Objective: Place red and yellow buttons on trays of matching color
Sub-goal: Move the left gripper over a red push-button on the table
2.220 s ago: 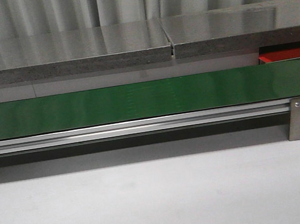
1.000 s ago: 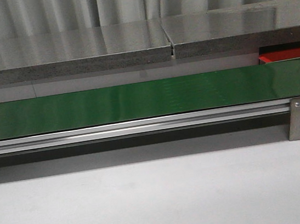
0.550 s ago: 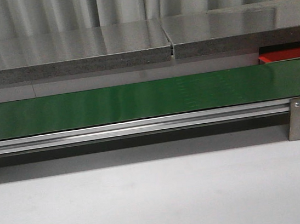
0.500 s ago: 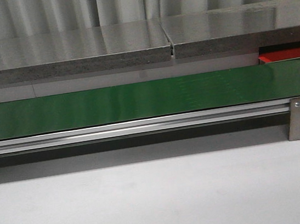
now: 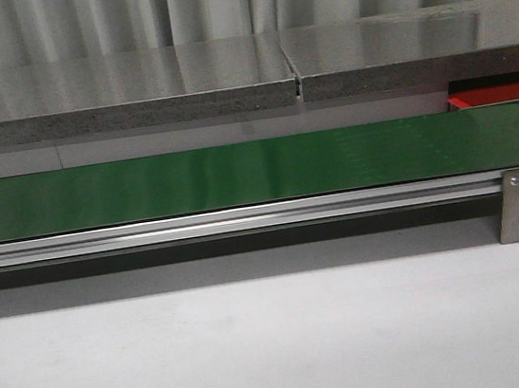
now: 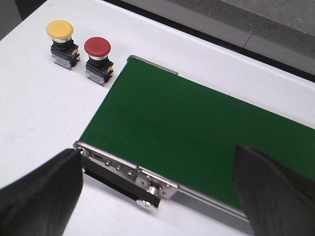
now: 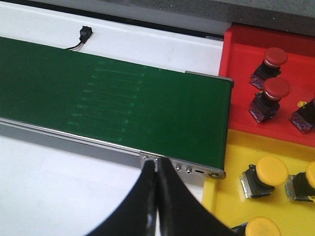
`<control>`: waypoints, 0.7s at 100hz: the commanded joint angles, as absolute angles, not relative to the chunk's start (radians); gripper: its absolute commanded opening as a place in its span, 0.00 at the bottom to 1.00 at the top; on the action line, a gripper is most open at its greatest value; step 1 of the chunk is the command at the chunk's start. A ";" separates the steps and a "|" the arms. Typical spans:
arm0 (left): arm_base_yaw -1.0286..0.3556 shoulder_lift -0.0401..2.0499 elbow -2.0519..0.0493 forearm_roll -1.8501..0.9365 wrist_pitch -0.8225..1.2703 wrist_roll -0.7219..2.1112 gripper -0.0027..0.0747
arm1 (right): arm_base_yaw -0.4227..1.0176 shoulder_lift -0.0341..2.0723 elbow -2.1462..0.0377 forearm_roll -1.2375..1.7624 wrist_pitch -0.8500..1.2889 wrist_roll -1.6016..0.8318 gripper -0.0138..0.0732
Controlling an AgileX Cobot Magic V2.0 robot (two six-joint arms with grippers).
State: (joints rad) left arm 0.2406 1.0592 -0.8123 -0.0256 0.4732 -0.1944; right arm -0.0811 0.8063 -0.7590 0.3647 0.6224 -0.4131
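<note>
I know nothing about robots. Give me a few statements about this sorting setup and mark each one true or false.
1. A yellow button and a red button stand side by side on the white table beside the green belt. True.
2. The green belt carries a button. False: its visible surface is bare.
3. The red tray holds red buttons. True.
4. The yellow tray is empty. False: several yellow buttons sit in it.
5. The right claw is wide open. False: its fingers are together.
</note>
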 commanded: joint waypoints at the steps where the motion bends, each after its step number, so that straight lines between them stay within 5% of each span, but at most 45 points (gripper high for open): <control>1: 0.268 1.152 -0.920 -0.026 0.405 -0.205 0.83 | -0.080 0.797 -0.791 0.373 0.571 -0.420 0.08; 70: 0.390 1.739 -1.414 -0.054 0.556 -0.205 0.83 | -0.080 0.797 -0.791 0.373 0.571 -0.420 0.08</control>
